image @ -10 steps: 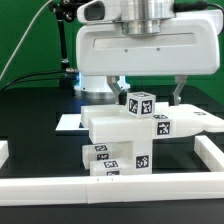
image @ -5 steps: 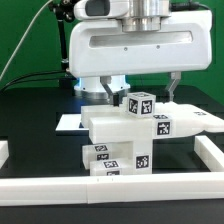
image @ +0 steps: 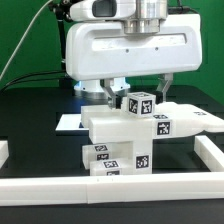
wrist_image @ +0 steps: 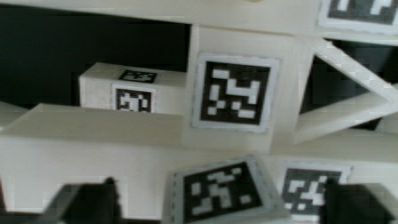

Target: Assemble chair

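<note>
Exterior view: how does the gripper (image: 144, 96) stand?
— Pointing down over the chair (image: 115, 135), jaws spread. One finger (image: 113, 89) shows on the exterior view's left of a small upright tagged block (image: 140, 103), the other on its right, with a gap on either side. Nothing is clamped.

And the wrist view?
— The gripper (wrist_image: 235, 205) shows as two dark fingers (wrist_image: 89, 204), wide apart, with tagged white faces of the chair (wrist_image: 107, 130) between and beyond them. I cannot tell whether a pad touches plastic there.

Where is the chair?
— On the black table (image: 30, 110), about the middle, just inside the low white rim wall (image: 110, 186) that runs along the front and up the exterior view's right. It is a stack of blocky white parts: tagged blocks low at the front, a slab above, the upright tagged block on top, and a bar (image: 195, 120) reaching toward the exterior view's right.

Anything behind?
— The marker board (image: 68, 122), flat on the table, behind the chair to the exterior view's left, partly hidden by it.
</note>
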